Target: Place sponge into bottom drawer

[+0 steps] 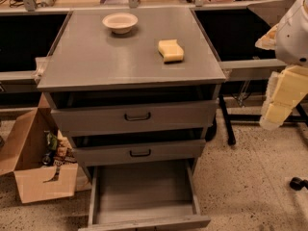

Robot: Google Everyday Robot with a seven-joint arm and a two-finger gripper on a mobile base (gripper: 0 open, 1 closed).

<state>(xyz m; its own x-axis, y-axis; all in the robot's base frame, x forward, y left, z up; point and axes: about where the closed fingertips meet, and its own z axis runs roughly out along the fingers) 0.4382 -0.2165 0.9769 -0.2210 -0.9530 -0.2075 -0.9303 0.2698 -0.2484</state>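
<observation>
The pale-yellow sponge point(171, 50) lies on the grey cabinet top point(96, 61), toward the right edge. The bottom drawer point(144, 218) is pulled out toward me and its tray is empty. The two upper drawers with dark handles are slightly ajar. My gripper point(273, 114) hangs at the right edge of the view, off the cabinet's right side. It is above the level of the cabinet top, well apart from the sponge, and holds nothing I can see. The white arm point(296, 30) is above it.
A round cream bowl point(120, 22) stands at the back of the cabinet top. An open cardboard box point(33, 167) with clutter sits on the floor at the left. Black stand legs point(230, 129) and a caster point(298, 183) are on the floor at the right. Desks run along the back.
</observation>
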